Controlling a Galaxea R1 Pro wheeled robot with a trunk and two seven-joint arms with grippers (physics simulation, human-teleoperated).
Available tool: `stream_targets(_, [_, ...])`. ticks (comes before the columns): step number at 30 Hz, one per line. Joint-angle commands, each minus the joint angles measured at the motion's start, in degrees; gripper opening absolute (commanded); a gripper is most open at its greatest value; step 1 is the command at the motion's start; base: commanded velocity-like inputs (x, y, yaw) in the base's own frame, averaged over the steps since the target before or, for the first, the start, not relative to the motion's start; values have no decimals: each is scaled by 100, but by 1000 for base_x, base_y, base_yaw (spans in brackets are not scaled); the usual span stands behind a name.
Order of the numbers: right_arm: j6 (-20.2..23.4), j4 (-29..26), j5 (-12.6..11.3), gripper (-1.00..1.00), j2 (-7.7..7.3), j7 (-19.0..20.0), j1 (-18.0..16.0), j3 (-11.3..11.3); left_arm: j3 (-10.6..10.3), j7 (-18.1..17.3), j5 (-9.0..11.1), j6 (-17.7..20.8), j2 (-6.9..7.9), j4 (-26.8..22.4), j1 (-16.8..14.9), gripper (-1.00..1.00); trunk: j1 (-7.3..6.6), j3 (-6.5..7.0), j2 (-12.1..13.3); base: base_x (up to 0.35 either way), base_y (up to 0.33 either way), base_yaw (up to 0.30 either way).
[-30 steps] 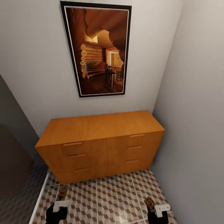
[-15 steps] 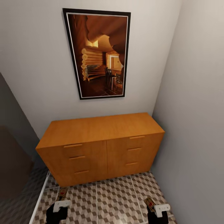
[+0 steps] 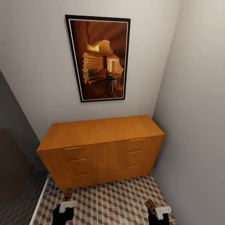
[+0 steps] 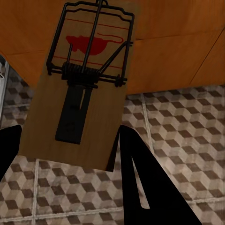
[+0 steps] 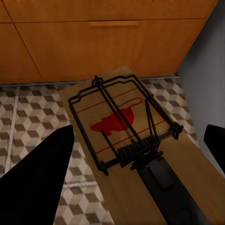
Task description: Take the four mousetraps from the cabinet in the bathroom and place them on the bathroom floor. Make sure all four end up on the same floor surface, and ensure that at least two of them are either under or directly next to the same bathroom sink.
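Left gripper [image 4: 65, 140]: clamped on a flat brown wooden mousetrap [image 4: 79, 89] with dark wire spring, carried clear of the cube-patterned tiled floor [image 4: 178, 126].
Right gripper [image 5: 136, 159]: gripped a second wooden mousetrap [image 5: 124, 140] with a red mouse print.
Likely reason: both carried for setting down near the sink.
Cabinet: low orange-brown wooden chest [image 3: 100, 147], drawers shut, smooth flat top, slim bar handles.

Two claw-held mousetraps [image 4: 77, 89] [image 5: 133, 154] before cabinet [image 3: 100, 150]
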Motion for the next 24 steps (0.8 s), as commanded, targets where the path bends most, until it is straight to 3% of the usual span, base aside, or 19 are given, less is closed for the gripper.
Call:
stream_targets(1, [-20,6,-60,-100,-8,-22,-6,47,-41,41,-7,-10,0,10,-3,-100,3,-2,-11,0,0,0])
stream_targets(16, [-122,19,-60,-100,-17,-22,-6,47,-40,62,8,6,29,37,-3,-100,3,137,-11,0,0,0])
stream_targets(24, [-126,21,-60,-100,-12,-22,-6,54,-40,61,6,263,21,37,-3,-100,3,212,-11,0,0,0])
